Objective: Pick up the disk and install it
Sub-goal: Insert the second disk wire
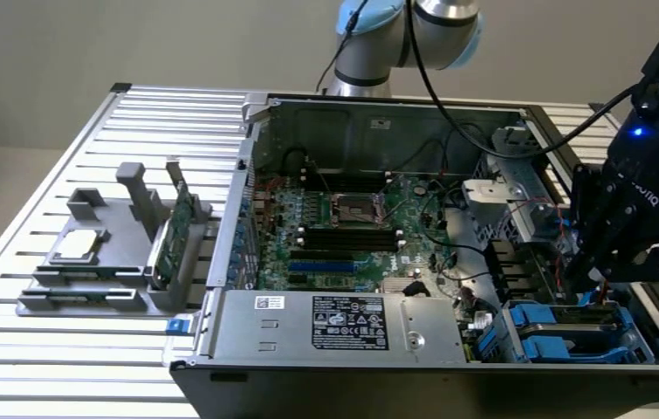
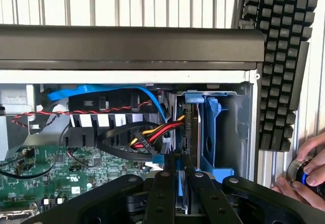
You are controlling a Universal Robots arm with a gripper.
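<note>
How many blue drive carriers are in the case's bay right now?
2: one carrier beneath the gripper, with the disk; a second carrier beside it. Others may be hidden.

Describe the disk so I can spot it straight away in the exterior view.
Find the open computer case, then its front corner at the exterior view's right, under the gripper. The disk sits there in the drive bay, dark and flat, framed by bright blue plastic rails unlike the green motherboard beside it.
</note>
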